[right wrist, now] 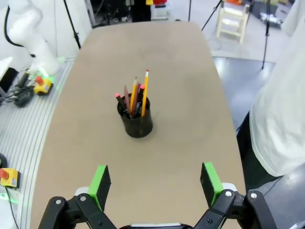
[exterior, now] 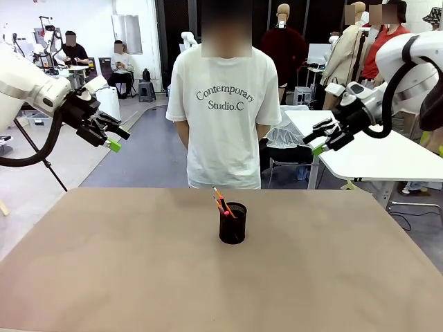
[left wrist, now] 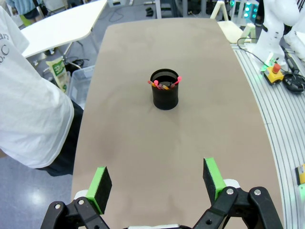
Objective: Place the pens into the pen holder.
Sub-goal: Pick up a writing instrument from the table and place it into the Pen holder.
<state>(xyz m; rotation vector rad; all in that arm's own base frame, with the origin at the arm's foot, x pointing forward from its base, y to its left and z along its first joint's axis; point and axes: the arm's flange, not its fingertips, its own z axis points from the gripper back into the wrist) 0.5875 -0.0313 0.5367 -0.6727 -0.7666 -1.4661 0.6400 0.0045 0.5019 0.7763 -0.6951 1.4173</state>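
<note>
The black mesh pen holder [exterior: 232, 223] stands upright near the middle of the table, also seen as the pen holder [left wrist: 165, 89] and the pen holder [right wrist: 136, 117]. Several pens [right wrist: 135, 97] stand inside it, among them a yellow-orange pencil [right wrist: 144, 90]; their tips lean out over the rim as pens [exterior: 221, 202] and pens [left wrist: 164, 84]. My left gripper [exterior: 112, 137] hangs open high above the table's left side, nothing between its fingers. My right gripper [exterior: 320, 140] is open too, raised at the right. A person [exterior: 223, 104] stands at the far edge.
The brown table [exterior: 138, 270] is bare around the holder. A white table [exterior: 374, 155] stands behind at the right. Red stop buttons [left wrist: 275, 69] and cables lie on the grey strip beside the table.
</note>
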